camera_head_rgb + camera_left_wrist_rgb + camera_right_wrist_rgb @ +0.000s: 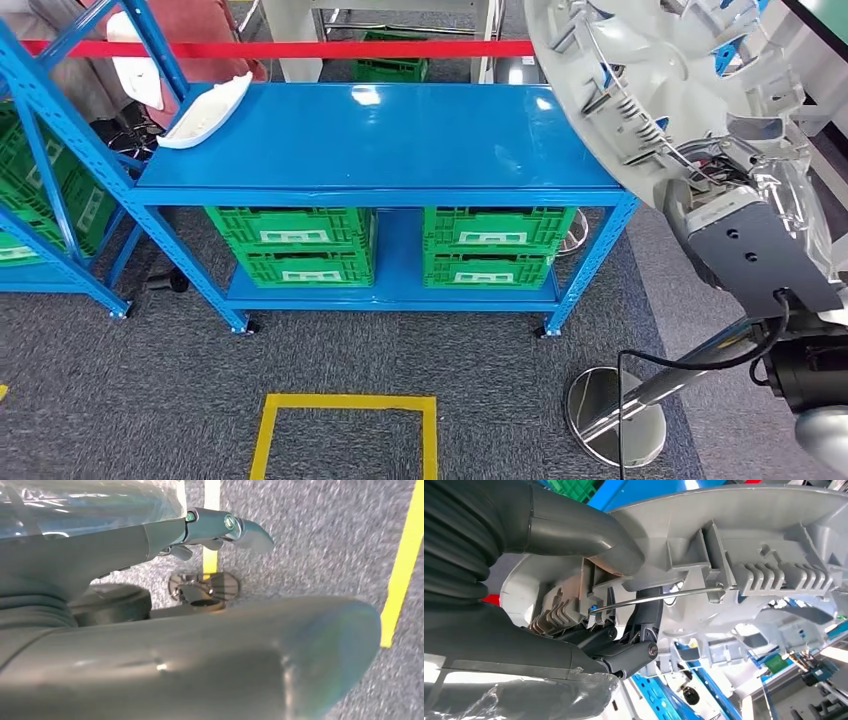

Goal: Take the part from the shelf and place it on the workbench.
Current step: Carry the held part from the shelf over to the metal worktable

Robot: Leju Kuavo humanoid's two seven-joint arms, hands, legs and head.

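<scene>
**Big grey part held up in the right hand, beside the blue shelf**

Head view: The right hand [745,235] is up high on the right side. It holds a big round grey part [655,75] with ribs and clips on its back. The part sticks up and out past the fingers, and one edge hangs over the end of the blue shelf [380,140]. You cannot see the fingers well here, as the back of the hand and the part hide them. A small white part [208,110] lies on the shelf top, far from the hand. Four green crates [295,245] sit on the lower shelf board. A yellow square [350,430] is taped on the grey floor, and a round metal stand base [612,415] rests below the hand.

Left wrist view: The left hand [220,527] hangs over grey carpet. Its fingers hold nothing. You cannot tell if they are curled in or spread. Yellow tape [402,565] runs along the floor past the fingertips.

Right wrist view: The thick grey thumb [589,535] presses on one face of the part [734,545], and the dark fingers [644,625] hook behind it near a thin metal rod [659,596]. The hand is clamped tight on the part
</scene>
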